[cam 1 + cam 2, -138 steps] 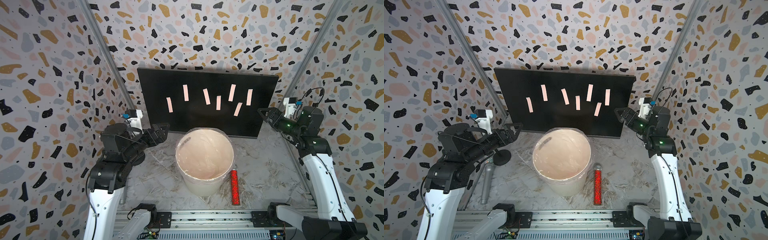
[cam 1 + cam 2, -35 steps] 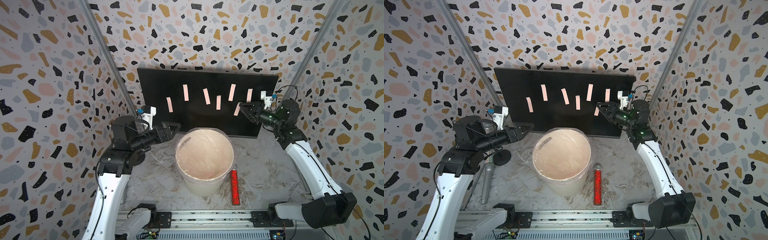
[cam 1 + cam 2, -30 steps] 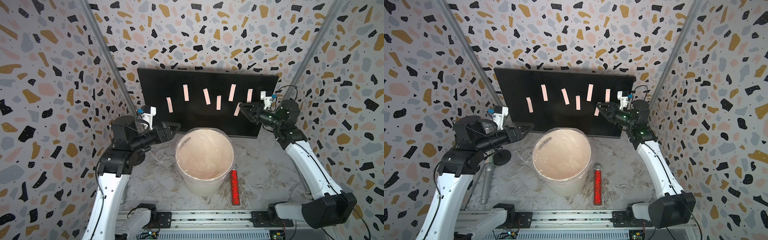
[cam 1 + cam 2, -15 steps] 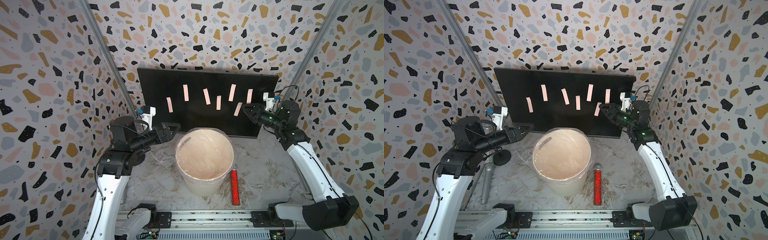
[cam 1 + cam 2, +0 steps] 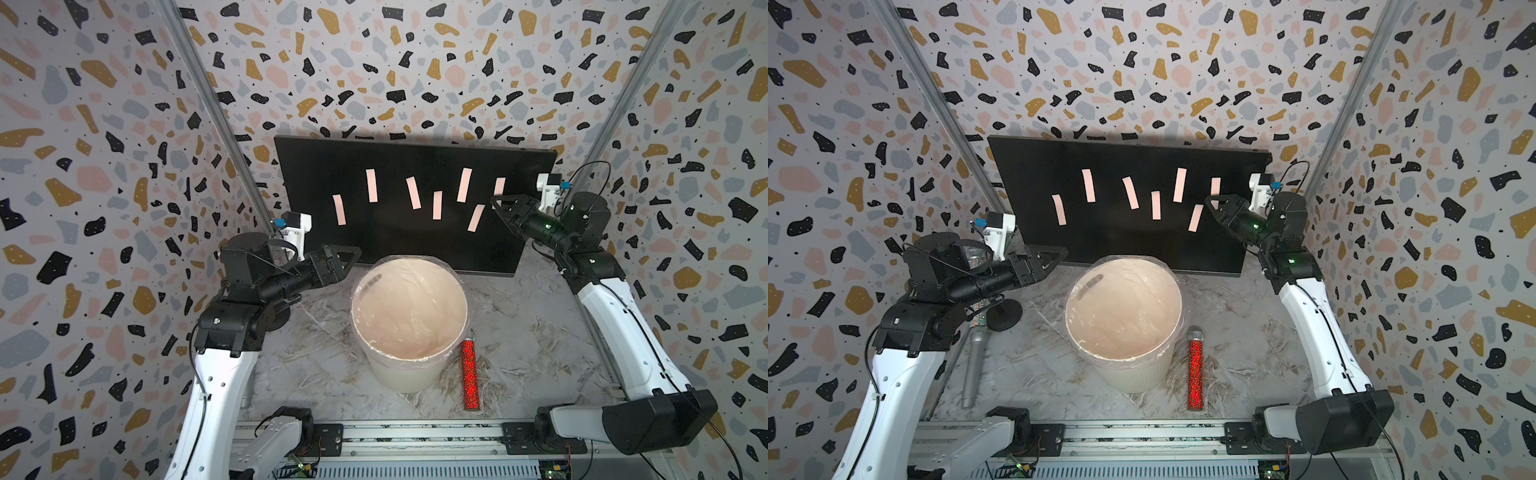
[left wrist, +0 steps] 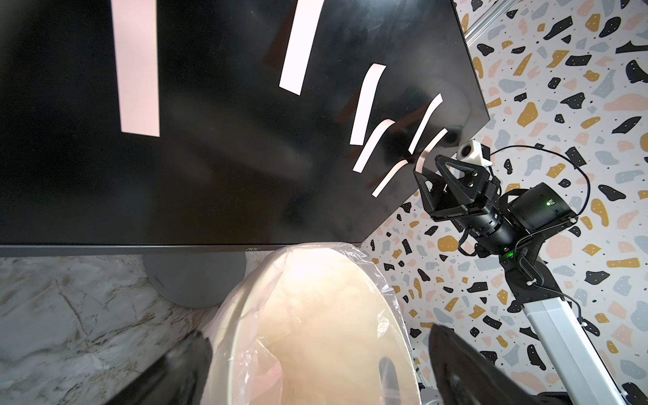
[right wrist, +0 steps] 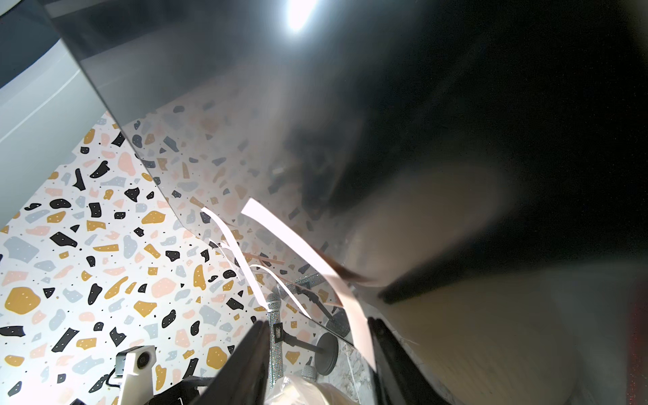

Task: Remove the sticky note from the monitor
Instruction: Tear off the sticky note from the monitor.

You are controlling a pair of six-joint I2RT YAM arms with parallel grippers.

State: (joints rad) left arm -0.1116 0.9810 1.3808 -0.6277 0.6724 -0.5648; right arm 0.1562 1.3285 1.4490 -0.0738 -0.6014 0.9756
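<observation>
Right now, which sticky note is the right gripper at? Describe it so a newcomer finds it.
Find the black monitor standing at the back, behind the white bin. Of the seven pale pink strips on its screen, the sticky note is the last one toward the right arm's side. Only it has the right gripper at its lower end, open jaws either side.

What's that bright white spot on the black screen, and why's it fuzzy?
Right wrist view: a light's glare on the monitor, which is so close it blurs and mirrors the speckled wall. Left wrist view: screen sharp, only the left gripper blurred.
</observation>
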